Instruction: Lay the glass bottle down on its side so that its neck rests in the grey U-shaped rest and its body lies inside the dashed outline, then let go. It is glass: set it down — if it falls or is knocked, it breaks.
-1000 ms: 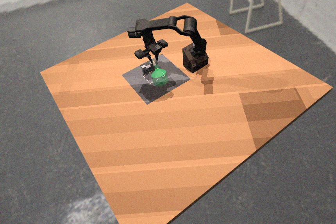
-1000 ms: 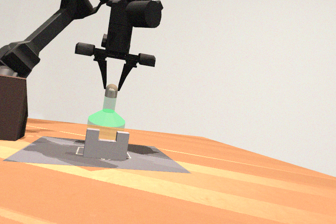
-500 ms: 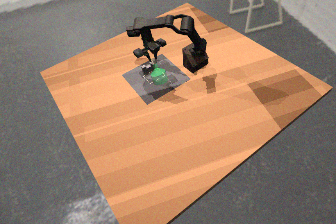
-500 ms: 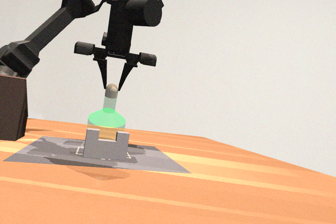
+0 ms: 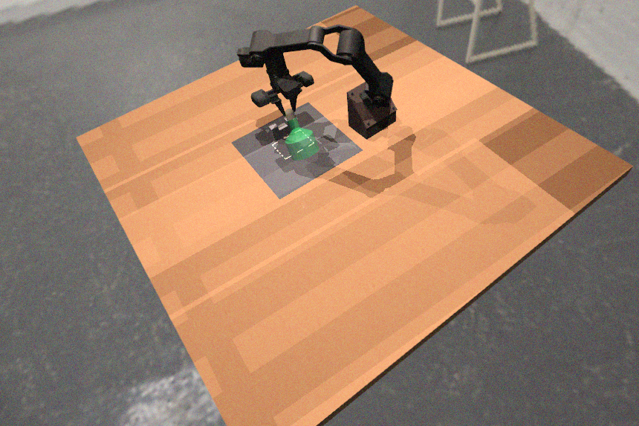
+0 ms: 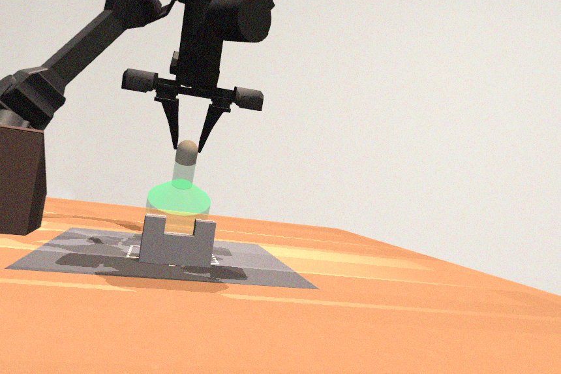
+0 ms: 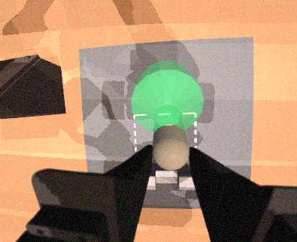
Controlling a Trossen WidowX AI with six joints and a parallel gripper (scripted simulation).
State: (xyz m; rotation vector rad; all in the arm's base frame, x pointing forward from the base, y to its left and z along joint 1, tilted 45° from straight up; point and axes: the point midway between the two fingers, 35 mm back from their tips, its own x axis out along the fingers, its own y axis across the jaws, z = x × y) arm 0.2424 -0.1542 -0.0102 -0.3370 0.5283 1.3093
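The gripper, pointing down, has its fingertips closed on the tan top of the glass bottle; the fingers stand a little apart, by the width of what they grip. From where I stand, the bottle is seen below the fingers, its long axis nearer upright than flat, with the neck leaning toward the side of the grey U-shaped rest. The bottle's body lies on the far side of the rest in the exterior view, and the neck is above the slot's level, not in it. In the wrist view the body overlaps one end of the dashed outline, while the rest lies beyond the opposite end. Whether the base touches the grey mat I cannot tell.

The coming move turns on this relation: the top probably has to travel over and down toward the rest, swinging the long axis to lie across the outline and into the slot. The one arm has the neck end; the heavy end appears unsupported from above, so a slip here could drop the glass.
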